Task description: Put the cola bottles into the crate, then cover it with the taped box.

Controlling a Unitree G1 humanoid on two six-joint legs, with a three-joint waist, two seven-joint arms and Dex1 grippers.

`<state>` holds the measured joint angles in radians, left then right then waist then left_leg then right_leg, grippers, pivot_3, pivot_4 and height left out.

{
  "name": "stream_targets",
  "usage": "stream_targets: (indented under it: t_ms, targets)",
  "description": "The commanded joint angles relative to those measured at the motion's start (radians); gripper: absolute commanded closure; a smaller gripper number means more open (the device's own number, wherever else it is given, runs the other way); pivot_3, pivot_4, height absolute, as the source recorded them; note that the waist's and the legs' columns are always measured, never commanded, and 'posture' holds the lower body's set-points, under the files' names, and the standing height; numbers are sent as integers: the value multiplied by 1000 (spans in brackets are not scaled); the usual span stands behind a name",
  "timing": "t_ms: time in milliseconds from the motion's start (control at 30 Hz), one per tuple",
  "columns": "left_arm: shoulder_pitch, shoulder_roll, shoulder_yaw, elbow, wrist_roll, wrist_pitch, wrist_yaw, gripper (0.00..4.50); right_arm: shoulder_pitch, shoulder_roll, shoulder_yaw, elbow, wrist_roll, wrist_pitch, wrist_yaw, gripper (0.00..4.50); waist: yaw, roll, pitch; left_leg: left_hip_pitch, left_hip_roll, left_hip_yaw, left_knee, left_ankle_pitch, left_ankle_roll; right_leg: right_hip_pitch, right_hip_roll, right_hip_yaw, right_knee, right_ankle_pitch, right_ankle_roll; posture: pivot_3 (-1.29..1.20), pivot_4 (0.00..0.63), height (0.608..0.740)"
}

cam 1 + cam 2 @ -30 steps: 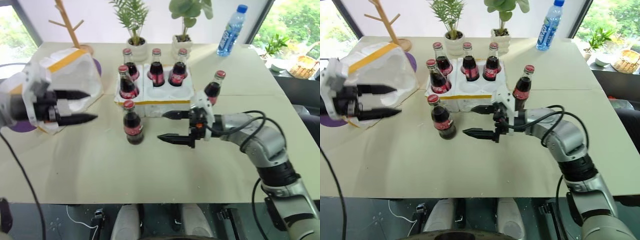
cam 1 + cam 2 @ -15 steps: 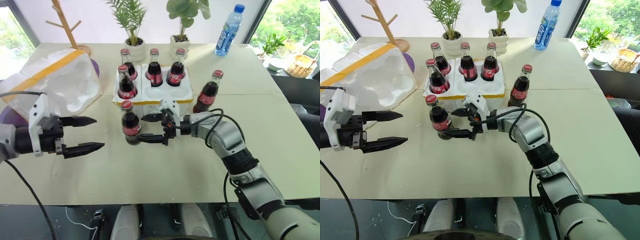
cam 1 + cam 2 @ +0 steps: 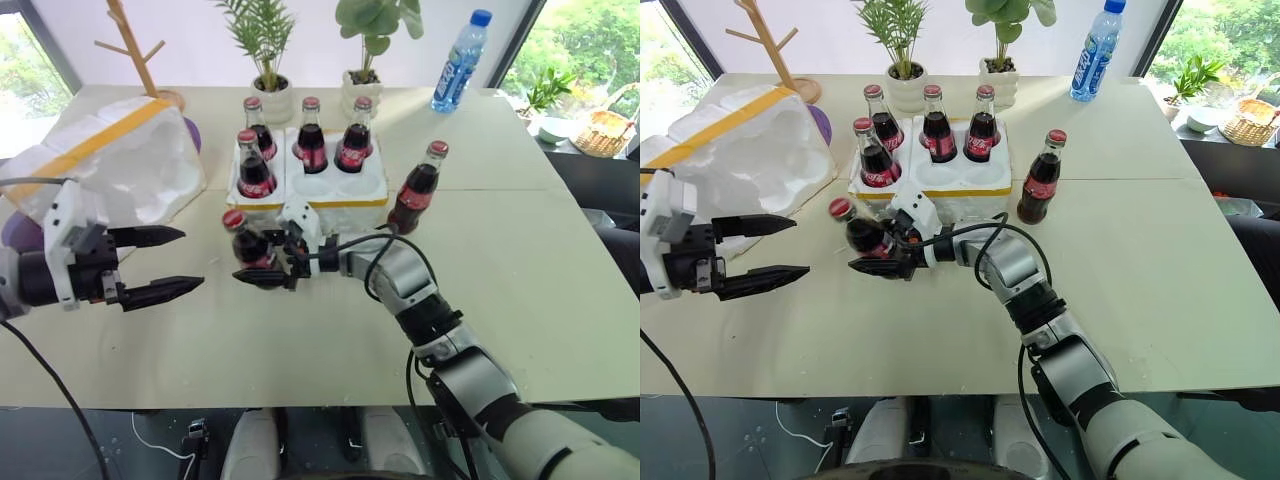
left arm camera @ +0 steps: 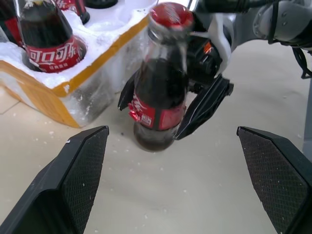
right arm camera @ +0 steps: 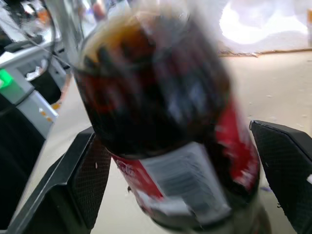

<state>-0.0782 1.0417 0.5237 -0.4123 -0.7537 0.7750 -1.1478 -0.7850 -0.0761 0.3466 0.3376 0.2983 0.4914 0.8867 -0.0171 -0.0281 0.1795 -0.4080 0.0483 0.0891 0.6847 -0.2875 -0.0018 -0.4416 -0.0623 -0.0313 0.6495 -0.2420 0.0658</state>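
**Fingers straddle a tipping bottle**

Fingers of the right gripper [image 3: 262, 262], spread wide, have slid in around the loose bottle [image 3: 243, 245], which now leans instead of standing. Left gripper [image 3: 165, 264] hangs spread, empty. Crate [image 3: 345, 190] just behind holds four; grip looks imminent.

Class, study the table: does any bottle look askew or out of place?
Yes. The cola bottle in front of the crate leans over, cap tipped away from the open right gripper around it. The other cola bottles stand upright.
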Motion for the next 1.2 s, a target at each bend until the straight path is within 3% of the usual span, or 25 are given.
stream_targets:
  t_ms: [33, 100, 167, 367, 533, 867, 1200]
  targets:
    - [-21, 16, 8, -4, -9, -16, 12, 25, -26, 20, -45, 14, 0, -37, -6, 255, -2, 0, 0, 0, 0, 0, 0, 0, 0, 0, 0, 0, 0, 0, 0, 0, 150, 740]
    - [-27, 13, 7, 3, -9, -16, 19, 0, -20, 20, -62, -14, 25, -27, 15, 801, -3, 0, 0, 0, 0, 0, 0, 0, 0, 0, 1, 0, 0, 0, 0, 0, 150, 740]
    - [-24, 11, 3, 6, -3, -23, 21, 0, -3, 14, -85, -85, 76, 11, 50, 1679, -3, 0, 0, 0, 1, 0, -1, 0, 0, -1, 1, 0, 0, 0, 0, 0, 150, 740]
    - [-30, 4, -12, 20, 2, -37, 34, 0, 3, -55, -195, -291, 217, 202, 48, 1639, -1, 1, 1, -1, 1, 0, -1, 0, 0, -1, 0, 0, 0, 0, 0, 0, 150, 740]
    - [-78, -2, -54, 50, 4, -56, 49, 0, -72, -118, -320, -346, 313, 301, 5, 1639, 2, 1, 1, -1, 0, 0, -1, 0, 0, -1, 0, 0, 0, 0, 0, 0, 150, 740]
    - [-228, -100, -150, 106, 12, -82, 147, 0, -365, -123, -363, 136, 66, -8, -239, 1639, -4, 2, 1, -1, 0, 1, -2, 1, -1, -2, 3, 1, 0, 0, -1, 0, 150, 740]
    - [-281, -153, -166, 108, 20, -90, 226, 0, -282, -71, -283, 200, -3, -69, -169, 1639, -5, 3, 2, -3, 1, 2, -2, 1, -1, -3, 1, 1, -2, 1, -1, 0, 150, 740]
